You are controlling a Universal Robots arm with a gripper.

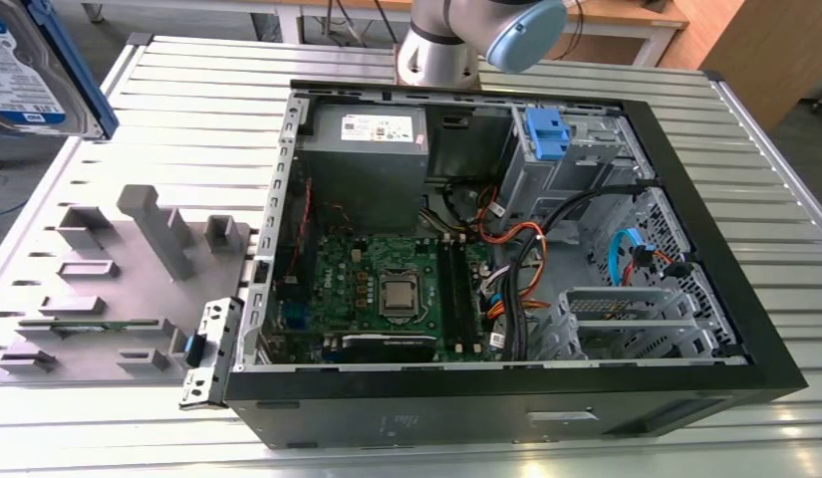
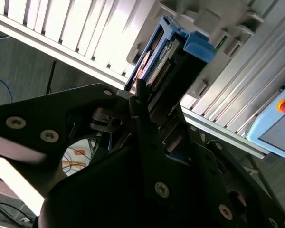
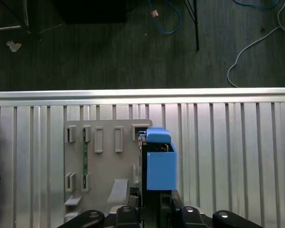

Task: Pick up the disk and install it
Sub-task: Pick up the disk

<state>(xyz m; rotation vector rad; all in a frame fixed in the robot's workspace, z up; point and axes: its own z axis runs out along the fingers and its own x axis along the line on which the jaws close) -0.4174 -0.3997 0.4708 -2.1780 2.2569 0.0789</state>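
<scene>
The disk (image 1: 32, 70) is a silver hard drive with a white-and-blue label and a blue carrier frame. It hangs in the air at the exterior view's far left, above the table's corner. In both wrist views my gripper (image 3: 154, 199) (image 2: 149, 97) is shut on the disk (image 3: 160, 166) (image 2: 173, 54), black fingers clamping its sides and the blue carrier end pointing away from the wrist. The grey slotted fixture (image 3: 104, 156) lies on the table below and beside the disk.
An open computer case (image 1: 729, 299) lies on the slatted metal table (image 1: 198, 110), with a grey power-supply box (image 1: 368, 149), a motherboard (image 1: 384, 289), loose cables and a drive bay with a blue latch (image 1: 546, 134). The grey fixture (image 1: 119, 279) lies at the case's left. The arm's base (image 1: 444, 45) stands behind the case.
</scene>
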